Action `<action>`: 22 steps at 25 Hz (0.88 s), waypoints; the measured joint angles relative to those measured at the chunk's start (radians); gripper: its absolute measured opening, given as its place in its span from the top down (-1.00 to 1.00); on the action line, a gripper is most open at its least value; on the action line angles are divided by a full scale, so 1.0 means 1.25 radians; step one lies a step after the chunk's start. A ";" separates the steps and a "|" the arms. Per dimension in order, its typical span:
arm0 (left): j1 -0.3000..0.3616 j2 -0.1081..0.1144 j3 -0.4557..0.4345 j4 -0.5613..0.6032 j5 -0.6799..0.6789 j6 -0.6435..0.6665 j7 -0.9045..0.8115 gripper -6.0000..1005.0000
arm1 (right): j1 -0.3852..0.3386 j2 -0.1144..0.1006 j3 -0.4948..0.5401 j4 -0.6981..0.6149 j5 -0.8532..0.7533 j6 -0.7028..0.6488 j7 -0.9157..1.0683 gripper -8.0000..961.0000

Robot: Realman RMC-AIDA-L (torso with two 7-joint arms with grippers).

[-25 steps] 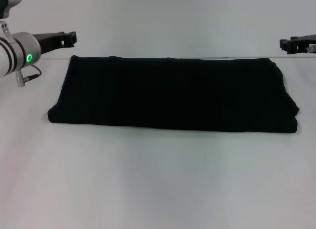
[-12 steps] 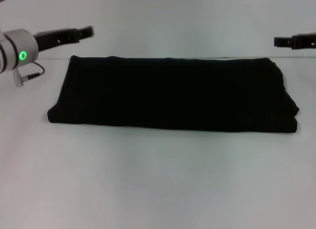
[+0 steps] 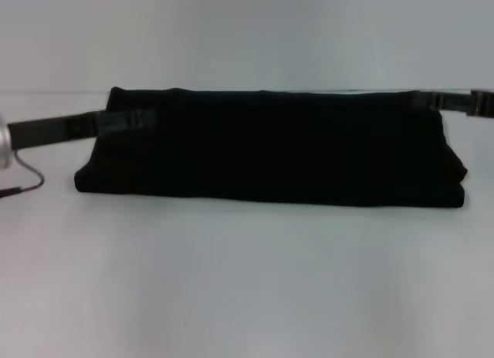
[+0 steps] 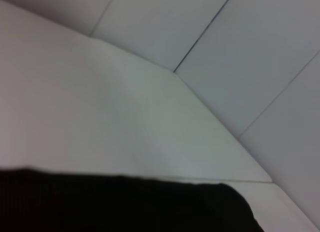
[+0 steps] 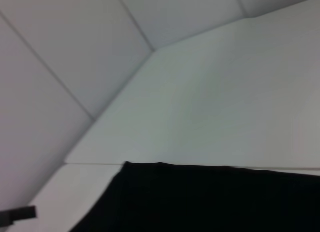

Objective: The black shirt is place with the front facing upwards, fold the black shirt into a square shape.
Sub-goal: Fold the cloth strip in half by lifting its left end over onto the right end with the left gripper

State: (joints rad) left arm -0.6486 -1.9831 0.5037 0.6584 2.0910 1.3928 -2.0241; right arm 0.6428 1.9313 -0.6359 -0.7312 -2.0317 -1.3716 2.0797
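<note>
Black soft cloth shirt (image 3: 270, 146) lies folded mid-frame; your left gripper (image 3: 131, 120) and right gripper (image 3: 432, 102) flank its upper corners for folding; finger state unclear.

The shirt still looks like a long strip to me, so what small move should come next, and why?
Probably lower both pincers onto the far corners and pinch. The shirt lies as a wide band, not a square; the left pincer and right pincer sit over its far corners, one at each end.
</note>
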 joint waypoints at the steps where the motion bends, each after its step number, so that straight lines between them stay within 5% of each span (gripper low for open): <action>1: 0.008 0.005 0.001 -0.006 0.000 0.007 -0.011 -0.61 | -0.007 0.002 0.000 0.004 0.014 -0.015 -0.008 -0.68; 8: 0.029 0.032 0.006 -0.057 0.006 0.038 -0.126 -0.70 | -0.018 0.005 -0.005 0.017 0.033 -0.096 -0.040 -0.68; 22: 0.026 0.042 0.008 -0.126 0.108 -0.114 -0.321 -0.76 | 0.005 -0.004 -0.004 0.034 0.026 -0.097 -0.051 -0.71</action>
State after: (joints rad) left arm -0.6167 -1.9311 0.5143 0.5012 2.2265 1.2504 -2.4250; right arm 0.6489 1.9263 -0.6406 -0.6888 -1.9988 -1.4929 2.0158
